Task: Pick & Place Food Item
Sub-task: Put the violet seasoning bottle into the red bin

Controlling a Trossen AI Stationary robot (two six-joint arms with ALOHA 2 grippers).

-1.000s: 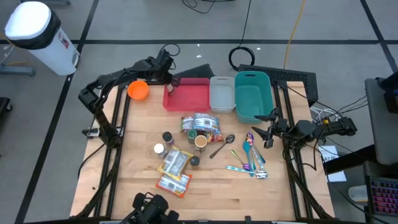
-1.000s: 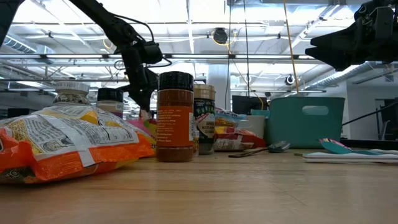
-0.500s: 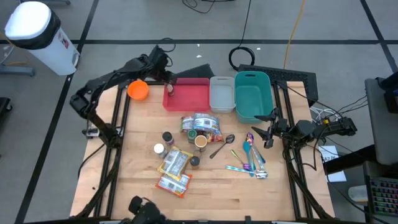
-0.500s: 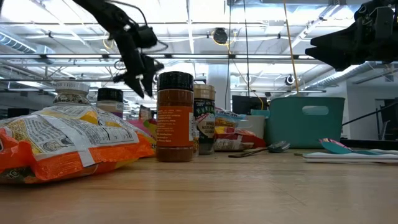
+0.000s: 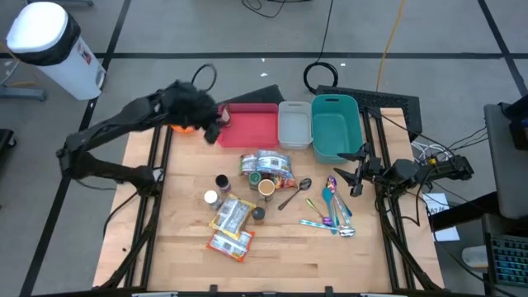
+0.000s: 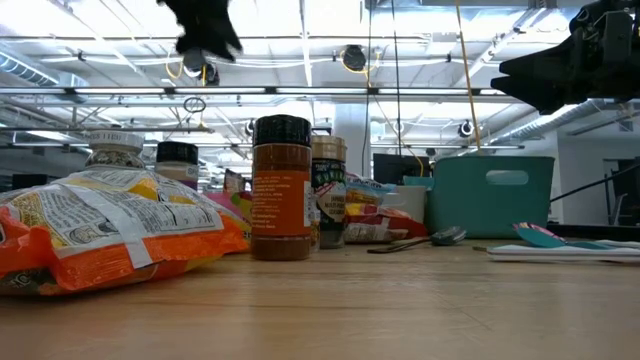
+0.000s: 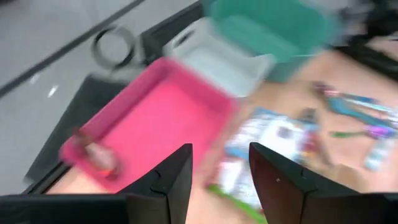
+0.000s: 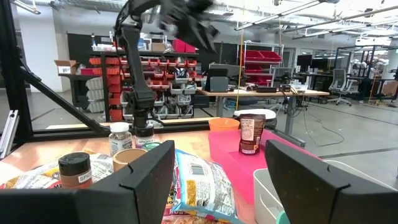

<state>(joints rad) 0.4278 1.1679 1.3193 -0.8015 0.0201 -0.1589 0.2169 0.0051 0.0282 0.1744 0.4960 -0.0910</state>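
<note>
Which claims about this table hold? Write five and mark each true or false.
1. A small jar stands in the pink tray. True.
2. The left pincer holds that jar. False: it is open and empty.
3. The teal bin sits beside the white bin. True.
4. The orange bowl lies inside the teal bin. False: it sits outside the pink tray.
5. The right pincer grips a spoon. False: it is open and empty.

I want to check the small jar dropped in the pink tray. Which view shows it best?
The right wrist view: the jar stands upright in the pink tray, label sharp. The left wrist view shows it blurred; the high view only a speck; the low view hides it.
</note>
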